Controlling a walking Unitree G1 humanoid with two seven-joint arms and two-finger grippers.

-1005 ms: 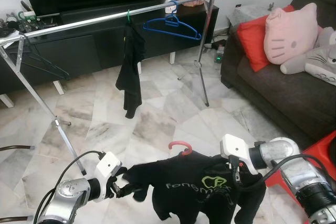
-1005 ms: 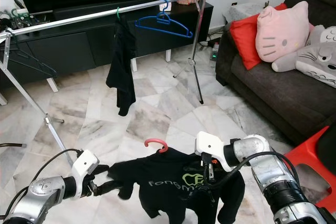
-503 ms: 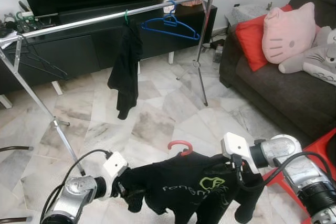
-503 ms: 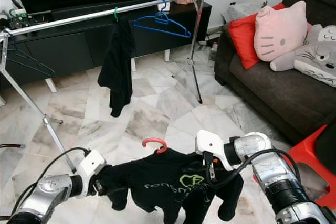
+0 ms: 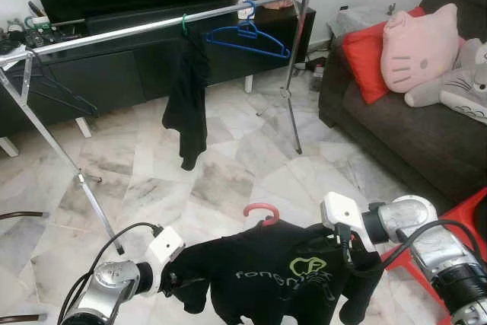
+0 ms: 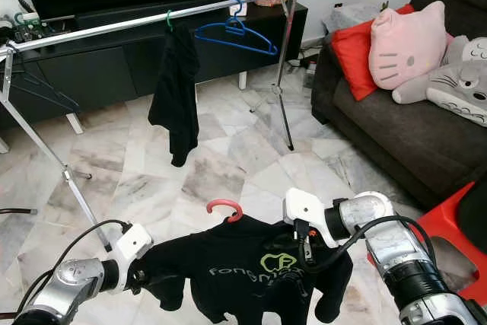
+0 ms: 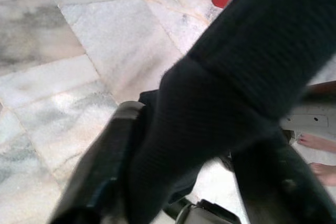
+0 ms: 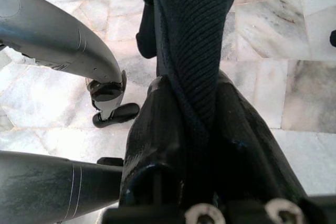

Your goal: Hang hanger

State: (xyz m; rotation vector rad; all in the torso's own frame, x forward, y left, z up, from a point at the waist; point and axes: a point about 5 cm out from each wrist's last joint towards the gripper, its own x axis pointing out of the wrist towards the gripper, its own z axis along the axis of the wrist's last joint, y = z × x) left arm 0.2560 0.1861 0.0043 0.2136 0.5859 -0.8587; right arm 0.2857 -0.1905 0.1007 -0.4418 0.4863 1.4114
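A black shirt with a green logo hangs on a red hanger, whose hook sticks up above the collar. I hold it low in front of me, over the marble floor. My left gripper is open around the shirt's left shoulder, and dark knit fabric runs between its fingers. My right gripper is shut on the right shoulder, with the cloth pinched in it. The silver clothes rail stands farther ahead, across the room.
On the rail hang a black garment on a green hanger, an empty blue hanger and a dark hanger at the left. Rack legs reach the floor. A dark sofa with cushions and a red stool are to the right.
The shirt is at about the same height and its left sleeve still hangs close to my left gripper. My right gripper keeps its hold.
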